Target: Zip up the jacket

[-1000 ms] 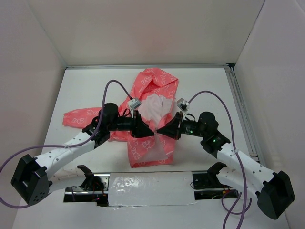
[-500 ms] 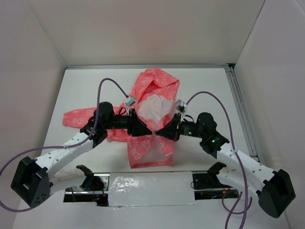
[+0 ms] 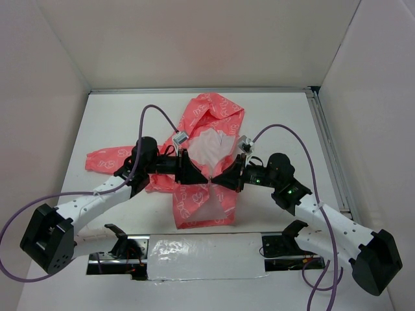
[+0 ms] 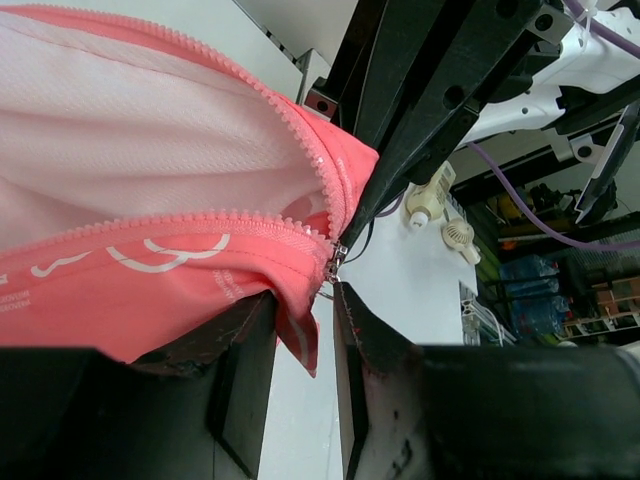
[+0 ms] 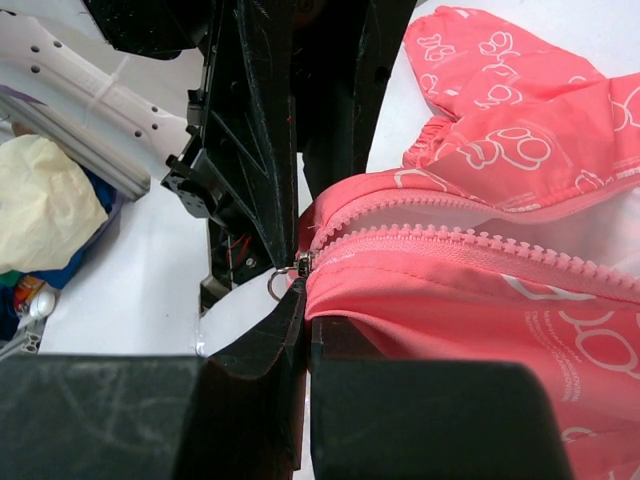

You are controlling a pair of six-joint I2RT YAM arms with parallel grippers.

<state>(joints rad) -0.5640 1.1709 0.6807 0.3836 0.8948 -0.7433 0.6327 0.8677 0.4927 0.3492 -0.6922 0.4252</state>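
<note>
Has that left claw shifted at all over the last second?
No, not noticeably. The left gripper sits as far from the table's back edge as before, its tip at the jacket front opening.

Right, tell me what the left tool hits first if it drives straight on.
The left tool straddles the zipper edge of the jacket; just beyond, it would likely meet the right tool, facing it tip to tip.

We can read no words or numbers anywhere. The jacket (image 5: 470, 290) bears tiny white printed lines, too small for us to read.
</note>
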